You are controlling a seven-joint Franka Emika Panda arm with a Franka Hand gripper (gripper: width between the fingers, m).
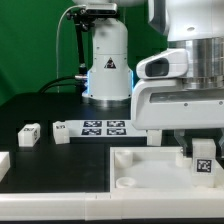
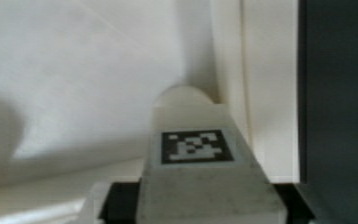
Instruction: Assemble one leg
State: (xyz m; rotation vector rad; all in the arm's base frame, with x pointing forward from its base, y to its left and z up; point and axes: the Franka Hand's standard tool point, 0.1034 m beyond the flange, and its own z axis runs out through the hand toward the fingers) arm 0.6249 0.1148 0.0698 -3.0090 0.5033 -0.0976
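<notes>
Leg [image 1: 202, 158] sits clamped in the gripper [image 1: 200, 150], right over the big white tray-like piece [image 1: 140, 168] at the near right corner of the tabletop. Only the exterior view gives the wider scene: another small tagged block [image 1: 28, 133] lies off toward the left edge, the marker board [image 1: 92, 128] is flat mid-table, and the arm's base [image 1: 107, 65] stands at the far edge. The wrist view is way tighter: the leg [image 2: 194, 150] pokes out between dark fingers [image 2: 119, 198], tag facing the camera, white tray surface [image 2: 69, 80] behind it. Can't tell if the leg's tip touches the tray or hangs just above. The frame's right edge cuts off part of the gripper in the exterior view, and the tray's right side is cut off.
</notes>
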